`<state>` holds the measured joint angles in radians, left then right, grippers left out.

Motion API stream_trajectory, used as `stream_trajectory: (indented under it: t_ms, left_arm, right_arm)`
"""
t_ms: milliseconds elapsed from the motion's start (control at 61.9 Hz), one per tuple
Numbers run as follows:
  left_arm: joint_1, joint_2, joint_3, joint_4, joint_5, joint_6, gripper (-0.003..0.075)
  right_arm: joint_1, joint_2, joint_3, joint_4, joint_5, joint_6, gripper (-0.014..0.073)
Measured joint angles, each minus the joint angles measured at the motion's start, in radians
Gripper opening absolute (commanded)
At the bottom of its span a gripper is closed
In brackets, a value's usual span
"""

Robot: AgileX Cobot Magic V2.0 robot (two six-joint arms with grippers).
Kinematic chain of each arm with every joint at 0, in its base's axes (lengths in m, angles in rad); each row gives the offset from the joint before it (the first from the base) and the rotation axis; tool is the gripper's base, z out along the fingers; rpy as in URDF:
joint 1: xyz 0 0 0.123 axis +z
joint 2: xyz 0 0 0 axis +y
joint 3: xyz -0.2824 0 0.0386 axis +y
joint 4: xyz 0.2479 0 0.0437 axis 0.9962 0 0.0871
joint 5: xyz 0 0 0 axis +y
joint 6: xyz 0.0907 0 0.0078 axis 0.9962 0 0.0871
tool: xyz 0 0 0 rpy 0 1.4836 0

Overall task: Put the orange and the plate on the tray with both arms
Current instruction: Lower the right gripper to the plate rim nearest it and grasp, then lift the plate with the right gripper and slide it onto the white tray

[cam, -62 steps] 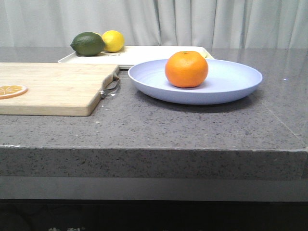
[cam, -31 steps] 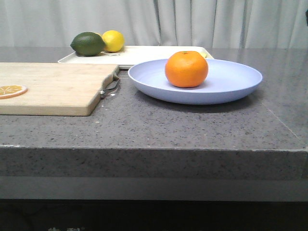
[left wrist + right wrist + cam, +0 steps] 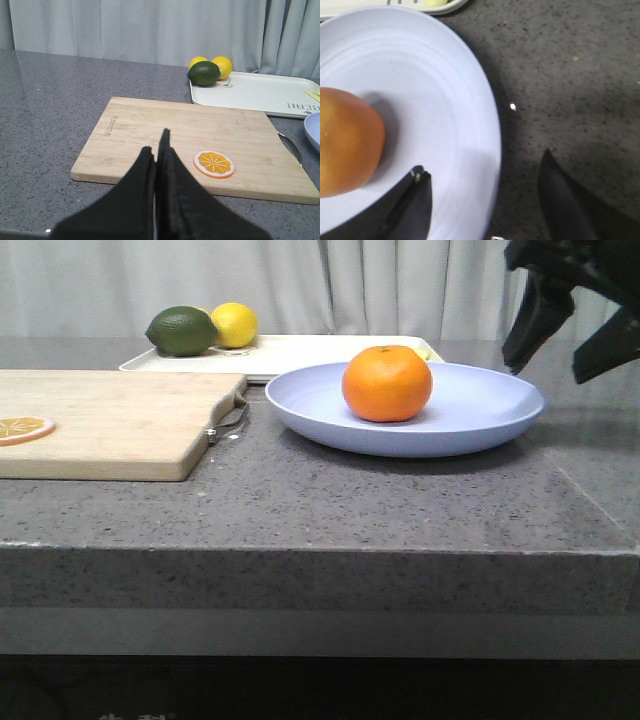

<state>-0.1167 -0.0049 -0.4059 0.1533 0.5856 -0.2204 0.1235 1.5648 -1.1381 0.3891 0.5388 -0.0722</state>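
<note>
The orange [image 3: 387, 383] sits on the lavender-blue plate [image 3: 480, 415] on the grey counter, in front of the cream-white tray [image 3: 300, 350]. In the right wrist view the orange [image 3: 345, 142] and the plate [image 3: 445, 100] show from above. My right gripper [image 3: 553, 365] is open and hangs above the plate's right rim; in its wrist view [image 3: 482, 170] one finger is over the plate and the other over the counter. My left gripper [image 3: 156, 145] is shut and empty, above the near edge of the cutting board; it is not in the front view.
A wooden cutting board [image 3: 110, 420] with a metal handle and an orange slice [image 3: 24, 427] lies left of the plate. A green avocado [image 3: 182, 331] and a yellow lemon [image 3: 235, 324] rest on the tray's far left. A curtain hangs behind the counter.
My right gripper has come into the front view from the upper right, down toward the plate's right rim. The orange, plate and tray have not moved.
</note>
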Motion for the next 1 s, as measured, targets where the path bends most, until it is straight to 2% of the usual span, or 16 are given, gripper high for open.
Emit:
stream_trajectory:
  t_ms: [145,259,404,517,695,1002]
  left_arm:
    - [0.0,0.0,0.0,0.0,0.0,0.0,-0.0018]
    - [0.0,0.0,0.0,0.0,-0.001,0.0,-0.0018]
    - [0.0,0.0,0.0,0.0,-0.004,0.0,-0.0018]
    - [0.0,0.0,0.0,0.0,-0.004,0.0,-0.0018]
    - [0.0,0.0,0.0,0.0,-0.006,0.0,-0.0018]
    - [0.0,0.0,0.0,0.0,-0.006,0.0,-0.0018]
  right_arm:
    - [0.021,0.065,-0.039,0.011,0.0,0.0,0.0346]
    - [0.02,0.098,-0.055,0.015,0.0,0.0,0.0272]
    - [0.02,0.114,-0.057,0.015,0.0,0.0,0.0098]
    - [0.02,0.116,-0.059,0.021,0.002,0.003,-0.0072]
    - [0.018,0.116,-0.083,0.043,0.024,0.011,-0.006]
    - [-0.03,0.153,-0.286,0.073,0.218,-0.005,-0.006]
